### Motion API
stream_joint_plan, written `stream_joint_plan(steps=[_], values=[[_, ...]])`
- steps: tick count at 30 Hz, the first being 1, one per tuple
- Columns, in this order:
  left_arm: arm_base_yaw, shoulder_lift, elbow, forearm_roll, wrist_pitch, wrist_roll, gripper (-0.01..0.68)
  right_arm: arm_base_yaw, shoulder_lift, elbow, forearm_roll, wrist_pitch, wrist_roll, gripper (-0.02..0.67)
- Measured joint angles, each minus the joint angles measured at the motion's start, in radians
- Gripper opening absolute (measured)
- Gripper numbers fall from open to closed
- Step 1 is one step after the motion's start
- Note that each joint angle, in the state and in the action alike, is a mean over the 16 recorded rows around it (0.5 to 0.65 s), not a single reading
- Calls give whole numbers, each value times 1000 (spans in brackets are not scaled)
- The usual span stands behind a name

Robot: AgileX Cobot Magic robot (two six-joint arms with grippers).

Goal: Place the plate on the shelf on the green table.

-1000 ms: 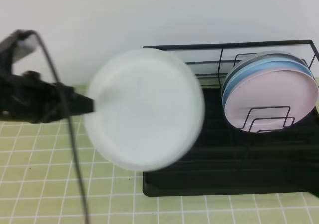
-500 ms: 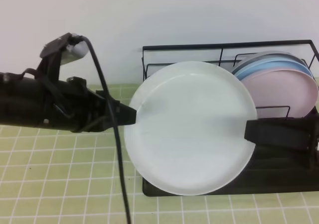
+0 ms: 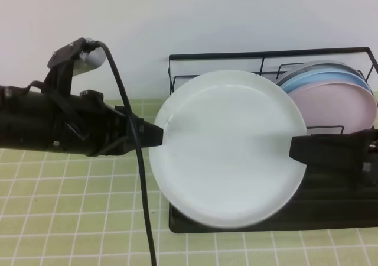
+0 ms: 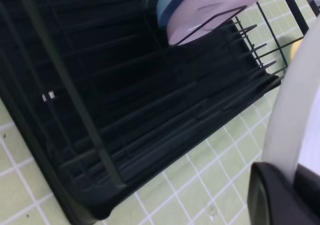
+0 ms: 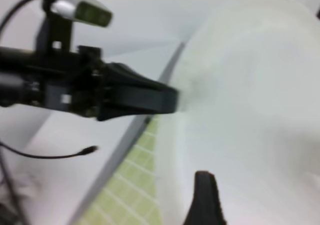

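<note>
Exterior high view: plate (image 3: 227, 151) between left fingers (image 3: 155, 135) and right fingers (image 3: 298, 148).

One white plate (image 3: 227, 148). One pink plate (image 3: 339, 109) standing in the rack, with blue plates (image 3: 322, 77) stacked behind it, seemingly two, edges too close to count surely. One black wire rack (image 3: 271, 210). One green tiled bench (image 3: 71, 219). Two claws, left (image 3: 155, 136) and right (image 3: 297, 151). One cable (image 3: 139, 177).
</note>
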Motion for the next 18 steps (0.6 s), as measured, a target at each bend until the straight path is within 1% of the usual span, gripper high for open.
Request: stream_joint_plan(steps=[8, 11, 14, 18], values=[[-2, 0, 0, -1, -1, -9, 5, 0, 23, 0, -17, -21, -19, 494], [-3, 0, 0, -1, 1, -11, 5, 0, 39, 0, -19, -13, -20, 482], [-3, 0, 0, -1, 4, -14, 5, 0, 60, 0, -18, 5, -26, 445], [-3, 0, 0, 0, 16, -14, 6, 0, 93, -2, -15, 32, -53, 354]])
